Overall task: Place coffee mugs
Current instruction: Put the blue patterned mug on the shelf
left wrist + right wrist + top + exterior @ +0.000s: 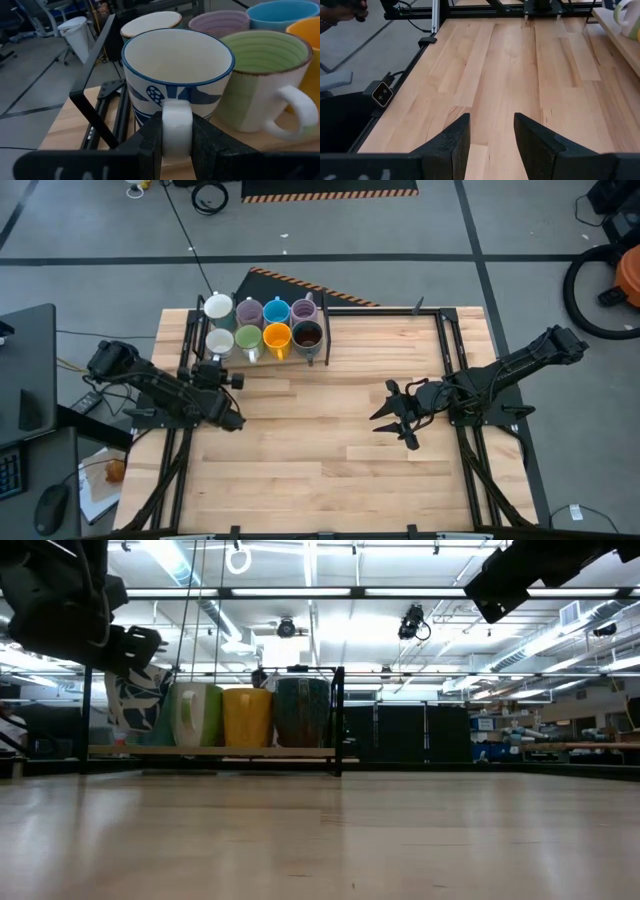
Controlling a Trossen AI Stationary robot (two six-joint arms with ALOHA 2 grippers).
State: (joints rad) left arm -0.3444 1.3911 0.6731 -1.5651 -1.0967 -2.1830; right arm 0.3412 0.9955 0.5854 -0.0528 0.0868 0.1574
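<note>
Eight mugs stand in two rows on a raised wooden shelf [250,751] at the table's far left. The back row has a white mug [218,306], a lilac one [248,311], a blue one [276,310] and a second lilac one [304,310]. The front row has a white mug with a blue pattern [219,342], a green one [248,338], an orange one [277,337] and a dark brown one [307,335]. My left gripper [216,363] is shut on the patterned white mug [175,70]. My right gripper [400,420] hangs open and empty over the table's right half. My left gripper pinches the patterned white mug's side handle [177,117] between its two fingers [150,140]. The fingers come level from the table's near side. The mug is tilted at the front row's left end, beside the green mug [260,75]. Whether its base rests on the shelf I cannot tell.
A black frame [325,330] surrounds the shelf, with a post at its right end [340,720]. Black rails run along the table's left and right sides [450,360]. Bare wooden tabletop [520,65] lies between the arms and toward the near edge.
</note>
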